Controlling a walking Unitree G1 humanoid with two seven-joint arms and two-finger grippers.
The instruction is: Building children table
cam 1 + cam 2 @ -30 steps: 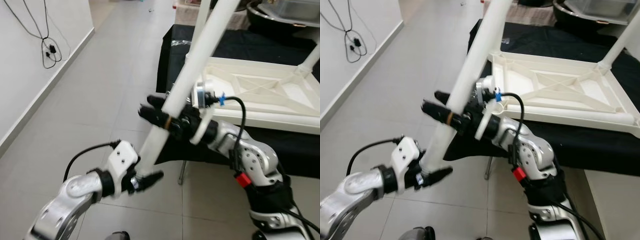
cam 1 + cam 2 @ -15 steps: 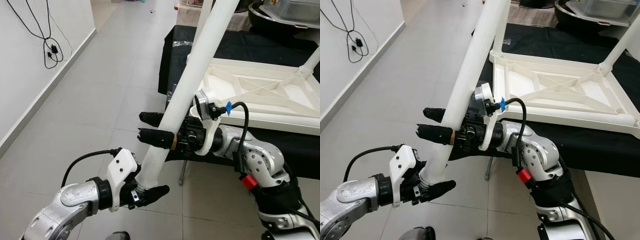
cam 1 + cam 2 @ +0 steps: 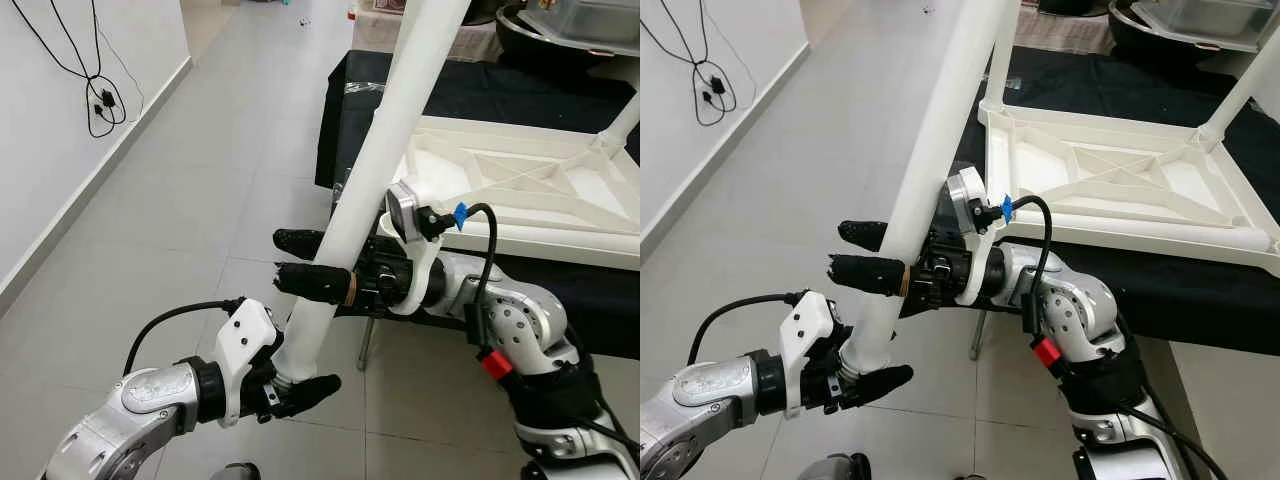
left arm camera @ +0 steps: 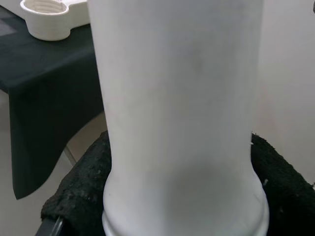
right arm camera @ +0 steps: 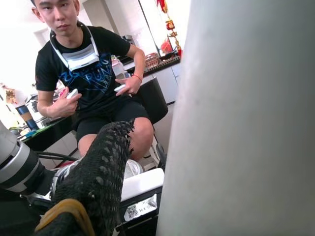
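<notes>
White plastic table leg [image 3: 385,150] runs as a long tube from the top centre of the left eye view down to the lower centre. The left tool [image 3: 290,385] is clamped on its flanged bottom end, black fingers [image 4: 78,187] pressed against either side. The right tool [image 3: 312,262] sits at mid-frame, its two fingers spread apart with the tube lying between them; whether they press on it cannot be told. The upturned white table top [image 3: 1120,175] lies on the black-draped worktop [image 3: 1200,290] at upper right, a second leg [image 3: 1240,90] standing at its far corner.

Compared with half a second ago, the leg stands slightly steeper and both tools have barely shifted.

The leg's top end is cut off by the frame. In the right wrist view, a seated person [image 5: 93,88] appears beyond the tube.
</notes>
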